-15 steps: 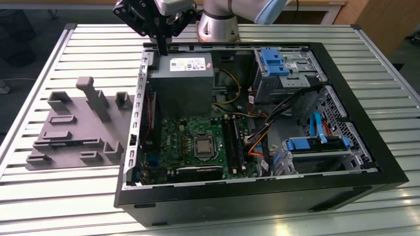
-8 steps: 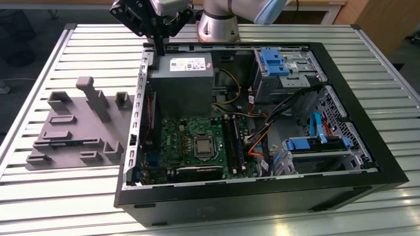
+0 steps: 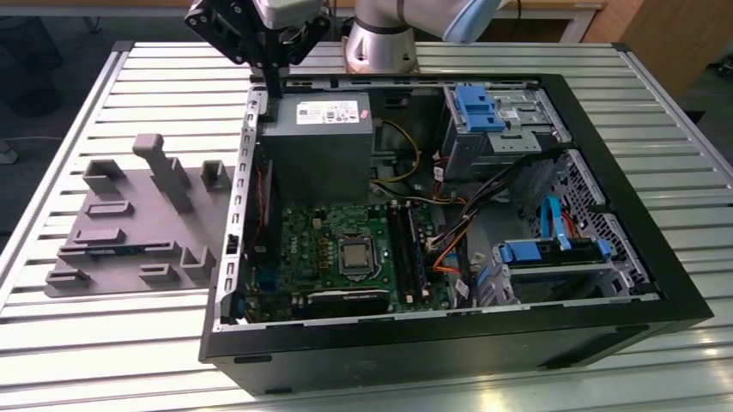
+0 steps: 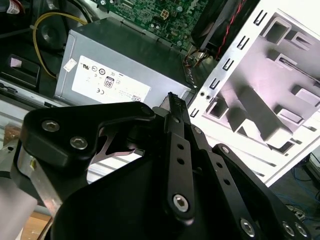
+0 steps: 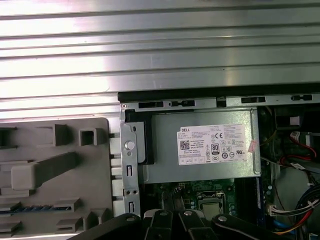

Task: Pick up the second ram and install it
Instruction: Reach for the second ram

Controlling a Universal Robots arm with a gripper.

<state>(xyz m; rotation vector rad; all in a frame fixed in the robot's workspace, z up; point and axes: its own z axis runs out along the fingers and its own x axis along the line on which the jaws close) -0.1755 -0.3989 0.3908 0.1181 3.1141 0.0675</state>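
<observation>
The second ram (image 3: 124, 251) is a thin blue-green stick lying in a slot of the grey holder tray (image 3: 137, 206), at the exterior view's left of the open computer case (image 3: 458, 343). In the first wrist view the ram (image 5: 31, 207) shows as a blue strip in the tray (image 5: 95, 170). My gripper (image 3: 273, 91) hangs above the case's far left corner, over the grey power supply (image 3: 315, 137), well apart from the ram. Its fingers (image 4: 172, 100) are pressed together with nothing between them. The black memory slots (image 3: 408, 249) sit on the green motherboard (image 3: 321, 249).
The case stands on a slatted metal table (image 3: 149, 86). Inside it are blue drive brackets (image 3: 475, 107), orange and black cables (image 3: 452, 245) and a drive cage (image 3: 550, 257). The tray has upright grey posts (image 3: 166, 172). The arm's base (image 3: 384, 39) stands behind the case.
</observation>
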